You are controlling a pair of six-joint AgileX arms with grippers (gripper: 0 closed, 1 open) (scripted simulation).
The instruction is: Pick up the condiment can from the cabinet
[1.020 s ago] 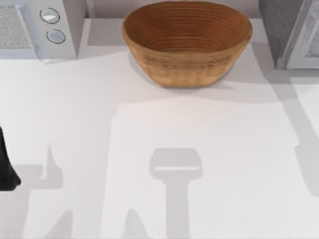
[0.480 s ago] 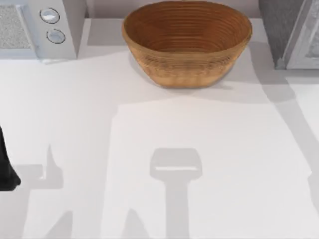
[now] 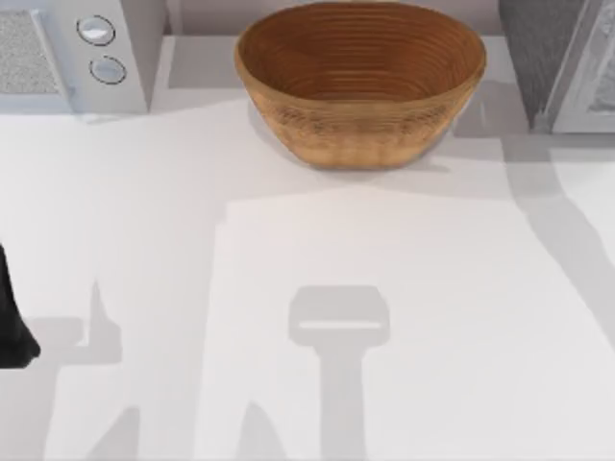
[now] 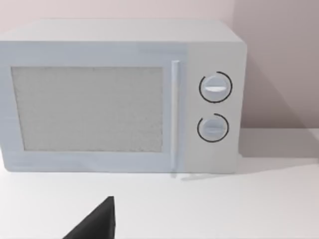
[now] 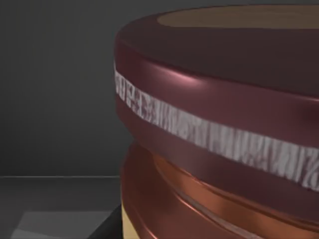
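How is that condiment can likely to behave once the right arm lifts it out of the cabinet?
The condiment can, close up in the right wrist view, looks rigid, so it should hold its shape under squeeze. Its glossy maroon lid and coppery band suggest a smooth, possibly slippery surface. Being a cylinder, it would probably roll if it tipped onto its side. The left arm sits parked at the table's left edge.

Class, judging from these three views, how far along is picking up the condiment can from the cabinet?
Done: the right wrist camera is close against the condiment can inside a dark grey enclosure. In hand: closing in for a grasp; no grip is visible. Left: grasping and lifting it out. The left arm sits parked at the table's left edge.
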